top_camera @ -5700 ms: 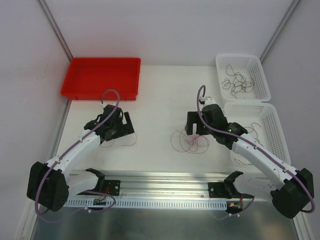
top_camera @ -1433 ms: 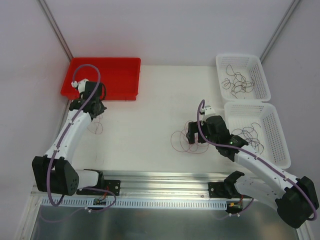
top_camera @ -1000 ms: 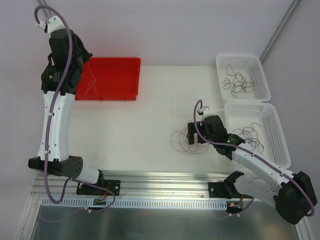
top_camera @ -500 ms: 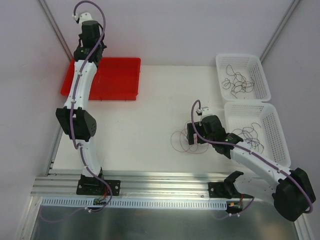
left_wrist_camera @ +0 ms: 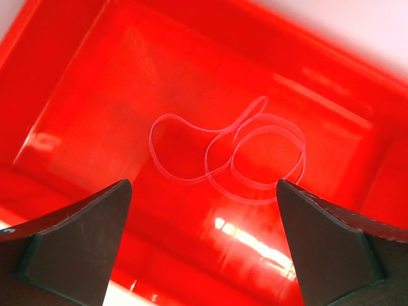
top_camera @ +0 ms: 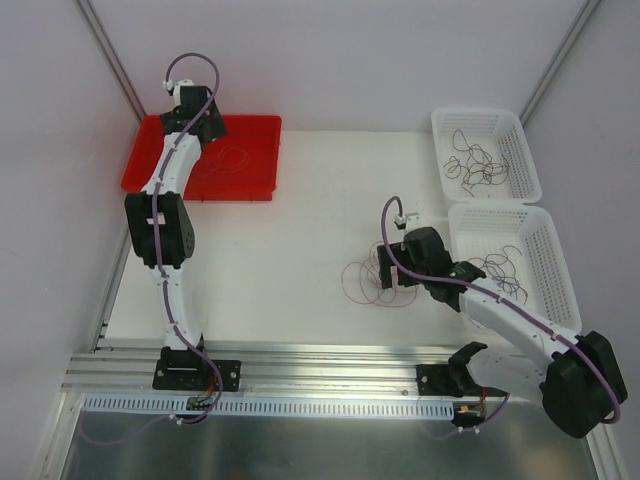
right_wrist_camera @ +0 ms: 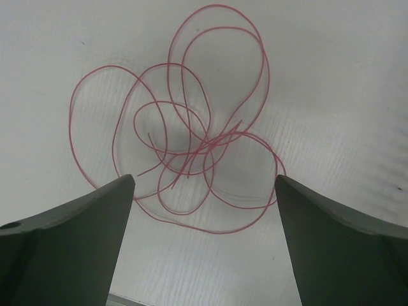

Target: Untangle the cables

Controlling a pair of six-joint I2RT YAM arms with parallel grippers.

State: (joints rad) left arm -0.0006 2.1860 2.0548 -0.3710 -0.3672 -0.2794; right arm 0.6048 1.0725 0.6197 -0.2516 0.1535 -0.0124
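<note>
With our right end effector (right_wrist_camera: 204, 182) apart above the tangle of thin red cables (right_wrist_camera: 191, 150) on the white table (right_wrist_camera: 344, 64), we should pinch the lone loop at 12 o'clock of the knot, while our left end effector (left_wrist_camera: 204, 185) gapes over the red plastic tray (left_wrist_camera: 70, 83).

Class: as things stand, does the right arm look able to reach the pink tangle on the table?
Probably yes: the open right gripper hangs directly over the pink tangle, with nothing between.
</note>
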